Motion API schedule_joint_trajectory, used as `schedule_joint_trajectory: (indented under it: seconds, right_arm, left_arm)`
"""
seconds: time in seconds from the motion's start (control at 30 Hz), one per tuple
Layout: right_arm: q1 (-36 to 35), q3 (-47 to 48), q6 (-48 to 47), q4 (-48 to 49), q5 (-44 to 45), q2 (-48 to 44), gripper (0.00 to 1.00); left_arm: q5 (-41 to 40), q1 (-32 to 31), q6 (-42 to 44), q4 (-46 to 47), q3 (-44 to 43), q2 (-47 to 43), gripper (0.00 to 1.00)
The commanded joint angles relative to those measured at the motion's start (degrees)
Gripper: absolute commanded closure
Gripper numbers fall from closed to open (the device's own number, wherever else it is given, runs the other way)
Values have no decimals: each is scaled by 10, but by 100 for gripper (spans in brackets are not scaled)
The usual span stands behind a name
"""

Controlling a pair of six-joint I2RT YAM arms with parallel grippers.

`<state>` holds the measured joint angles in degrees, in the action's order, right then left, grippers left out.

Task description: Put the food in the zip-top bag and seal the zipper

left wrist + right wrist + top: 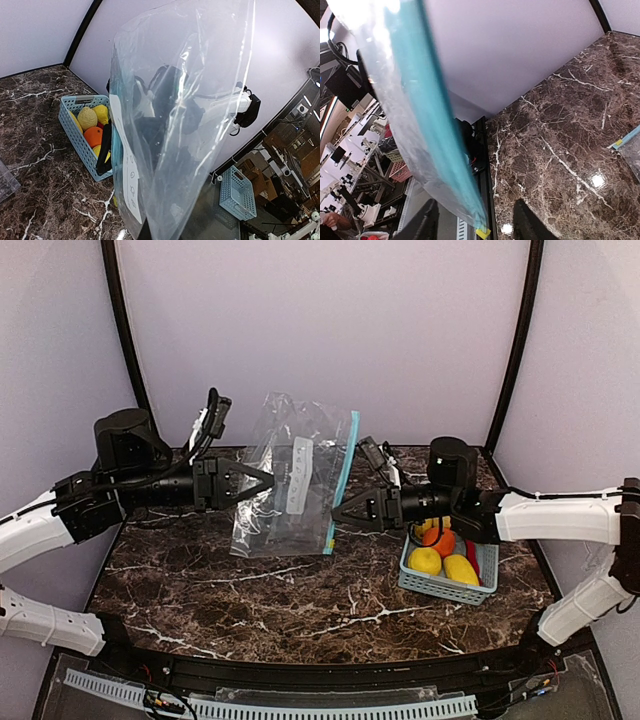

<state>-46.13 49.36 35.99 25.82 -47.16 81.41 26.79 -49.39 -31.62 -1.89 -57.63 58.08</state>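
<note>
You are at the very start of the job. All the food (pixel 425 560) that shows lies in the blue basket (pixel 440 588) on the right side of the table (pixel 250 590), under the right arm: several yellow pieces, a round orange (pixel 440 540) and a red chili (pixel 472 555) along the basket's far side. None of it is in the bag (pixel 295 465), which looks see-through and empty in both the overhead and left wrist views.

Your left gripper (pixel 265 481) is closed tight on the bag's left edge and holds it up on its side, so the teal zipper strip (pixel 343 475) runs down the side facing the right arm. Whether the bag's lower edge touches the table, I cannot tell.

Your right gripper (pixel 338 512) sits at the lower end of that strip. In its wrist view the two fingers (pixel 427 220) stand well apart with the tail of the strip between them — the jaws are open and have hold of nothing yet. My reading is that you are lining up to pinch the zipper edge and pull the mouth wide. Whether the zipper is already parted cannot be made out.

So everything is left to do: get the mouth open and steady, carry each piece across from the basket, then run the zipper shut. The film is limp and glossy — expect it to sag or slip if the pinch lands off the stiff strip.
</note>
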Motion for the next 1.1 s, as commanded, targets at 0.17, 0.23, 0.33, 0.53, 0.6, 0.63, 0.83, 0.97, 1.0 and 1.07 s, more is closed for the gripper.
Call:
schedule_joint_trajectory:
  seconds: [0.17,0.23,0.33,0.53,0.6,0.63,0.83,0.97,1.0,1.07]
  right_arm:
    - [-10,5,-2,48,-35,-18,84]
    - [-10,-1,0,50,-29,-25,92]
    - [-10,-6,2,35,-13,-37,100]
    - [-10,33,1,-136,100,-56,100]
    - [-9,41,14,-190,135,-63,100]
    - [-7,40,27,-203,149,-68,100]
    - [0,35,136,-240,207,-81,100]
    - [1,40,199,-256,242,-82,100]
    - [1,41,213,-256,247,-83,100]
    - [0,44,242,-256,256,-83,100]
  left_arm:
    - [1,15,-11,16,20,-18,99]
    - [-3,22,-11,16,26,-22,99]
    - [-26,28,8,-11,28,-26,99]
    - [-203,31,96,-158,9,-30,72]
    - [-284,31,130,-204,1,-31,44]
    - [-331,31,142,-229,-3,-31,31]
    - [-428,20,235,-245,9,-27,13]
    - [-432,-42,292,-175,37,-21,12]
    - [-432,-54,307,-160,48,-17,12]
    - [-427,-89,340,-110,67,-10,11]
